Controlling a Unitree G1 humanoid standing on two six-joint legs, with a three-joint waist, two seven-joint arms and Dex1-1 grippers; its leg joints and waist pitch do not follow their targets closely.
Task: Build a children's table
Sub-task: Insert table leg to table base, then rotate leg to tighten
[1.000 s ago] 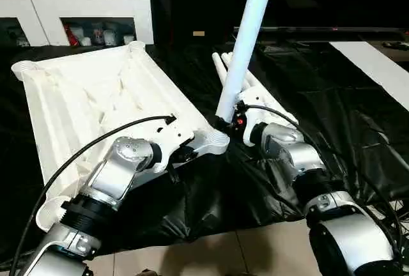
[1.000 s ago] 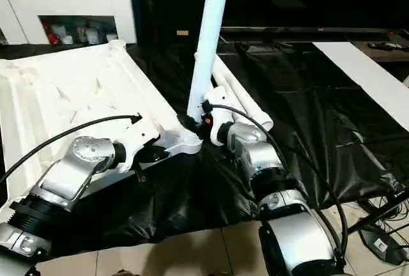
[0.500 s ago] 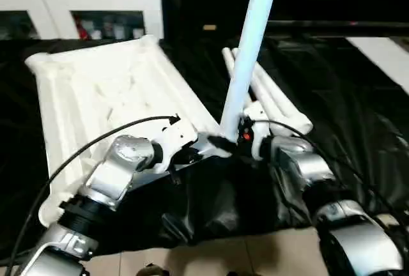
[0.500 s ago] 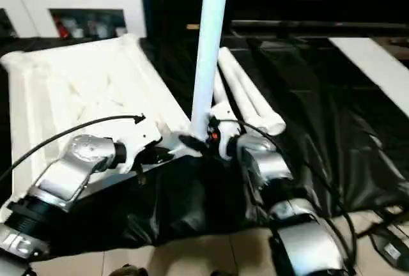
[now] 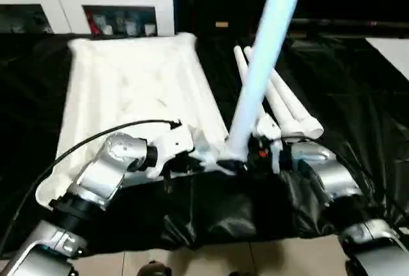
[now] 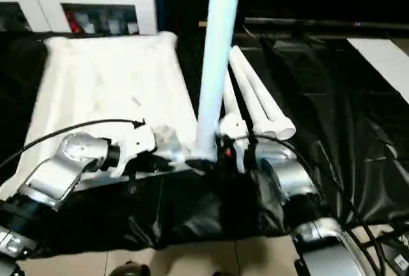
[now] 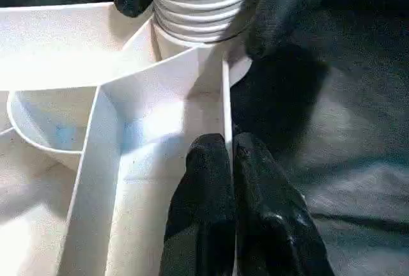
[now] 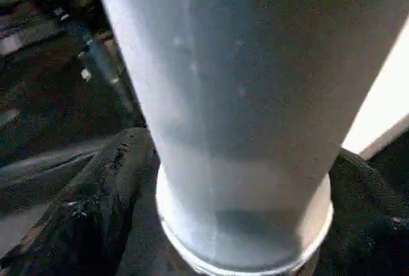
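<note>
From the head, the white table top (image 5: 134,91) lies upside down on the black table (image 5: 345,78). One leg (image 5: 265,78) stands up in the near corner socket (image 5: 220,160). It leans a bit. More legs (image 5: 281,100) lie on the black cover just behind it. The left claw (image 5: 192,154) is at the near edge of the top, beside that socket. The right claw (image 5: 246,158) is at the bottom of the standing leg.

From the left wrist, the left claw's fingers (image 7: 204,212) are pressed together on a thin wall (image 7: 225,107) of the top, pinching it. Past them, the leg sits in the ridged socket. The other claw's black fingers (image 7: 287,7) stand on both sides of it.

From the right wrist, the leg (image 8: 236,97) is very close. The right claw's fingers (image 8: 89,212) are spread wide, one on each side. I cannot tell if they touch it.

What could go wrong: the leg may not be fully in. With the right claw loose, the leaning leg could tip and pop out. If the left claw slips off the thin wall, the top could slide on the slick cover.
</note>
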